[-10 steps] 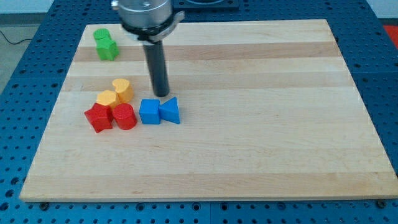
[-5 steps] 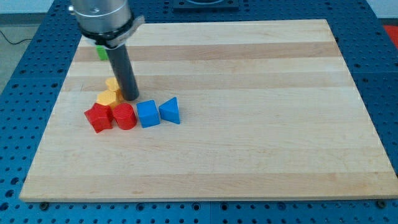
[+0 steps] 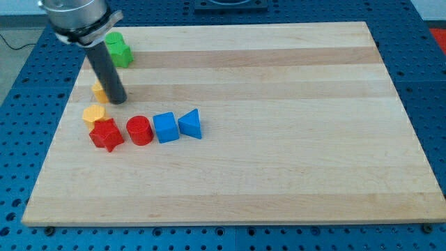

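Observation:
My tip (image 3: 118, 100) rests on the board at the view's left, pressed against a yellow block (image 3: 100, 90) that is partly hidden behind the rod. A second yellow block (image 3: 93, 114) lies just below and left of the tip. Beneath it sits a red star-like block (image 3: 106, 134), with a red cylinder (image 3: 139, 130) to its right. A blue cube (image 3: 166, 127) and a blue triangular block (image 3: 190, 124) continue that row to the right. Two green blocks (image 3: 120, 50) sit near the top left corner, partly behind the rod.
The wooden board (image 3: 293, 125) lies on a blue perforated table (image 3: 428, 84). The arm's grey head (image 3: 75, 17) hangs over the board's top left corner.
My tip slid left across the cluster, pushing both yellow blocks left and apart. The red star-like block shifted left, away from the red cylinder. The blue blocks barely moved.

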Controlling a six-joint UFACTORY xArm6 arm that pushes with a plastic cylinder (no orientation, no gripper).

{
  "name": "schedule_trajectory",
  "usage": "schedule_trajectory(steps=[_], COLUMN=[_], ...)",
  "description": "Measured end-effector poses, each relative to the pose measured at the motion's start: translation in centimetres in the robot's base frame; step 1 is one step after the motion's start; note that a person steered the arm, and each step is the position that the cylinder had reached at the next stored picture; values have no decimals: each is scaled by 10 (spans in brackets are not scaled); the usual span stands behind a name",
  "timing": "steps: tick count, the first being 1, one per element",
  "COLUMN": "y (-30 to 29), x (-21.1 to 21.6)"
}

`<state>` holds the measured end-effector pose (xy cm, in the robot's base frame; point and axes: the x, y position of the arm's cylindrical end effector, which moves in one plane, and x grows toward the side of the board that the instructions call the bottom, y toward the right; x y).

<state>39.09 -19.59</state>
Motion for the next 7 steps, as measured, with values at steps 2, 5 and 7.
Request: schedule_trajectory(steps=[2, 5, 7], y=[252, 137, -109], x=[5, 185, 163])
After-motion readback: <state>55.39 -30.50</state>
